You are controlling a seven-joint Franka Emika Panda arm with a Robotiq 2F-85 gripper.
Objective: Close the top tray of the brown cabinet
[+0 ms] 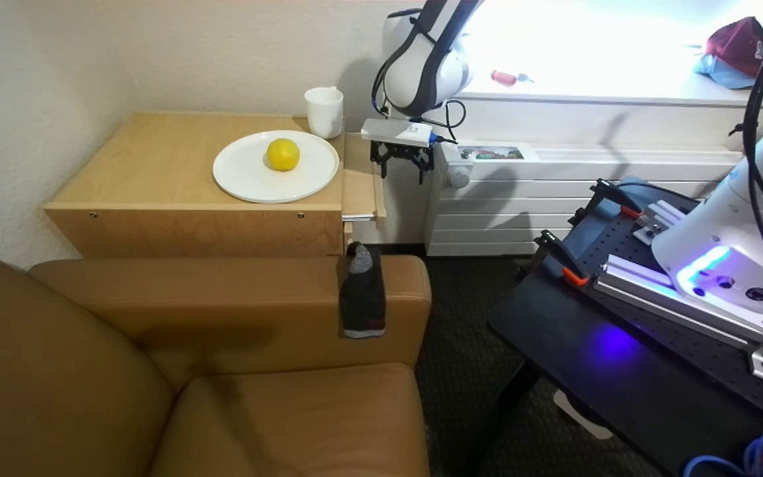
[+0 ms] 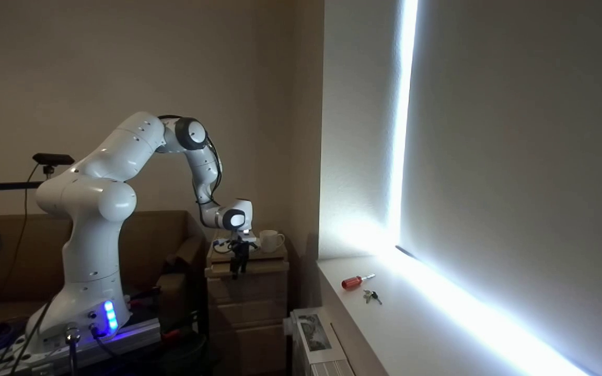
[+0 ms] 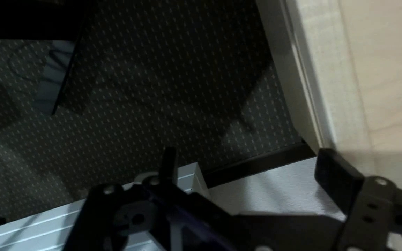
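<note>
The brown cabinet (image 1: 176,156) stands against the wall. It also shows in an exterior view (image 2: 249,313). The top tray (image 1: 359,173), a light-tan panel, sticks out from the cabinet's side that faces the radiator. It shows at the right of the wrist view (image 3: 389,87). My gripper (image 1: 403,175) is open and empty, just outside the tray's outer edge. In an exterior view the gripper (image 2: 237,272) hangs before the cabinet's front. In the wrist view the gripper (image 3: 248,153) has one finger overlapping the tray's edge; I cannot tell whether they touch.
A white plate (image 1: 236,169) with a yellow ball (image 1: 283,154) and a white mug (image 1: 324,112) stand on the cabinet. A radiator (image 1: 593,205) is beyond the gripper. A brown sofa (image 1: 255,285) with a dark sock (image 1: 363,295) on its arm stands close in front.
</note>
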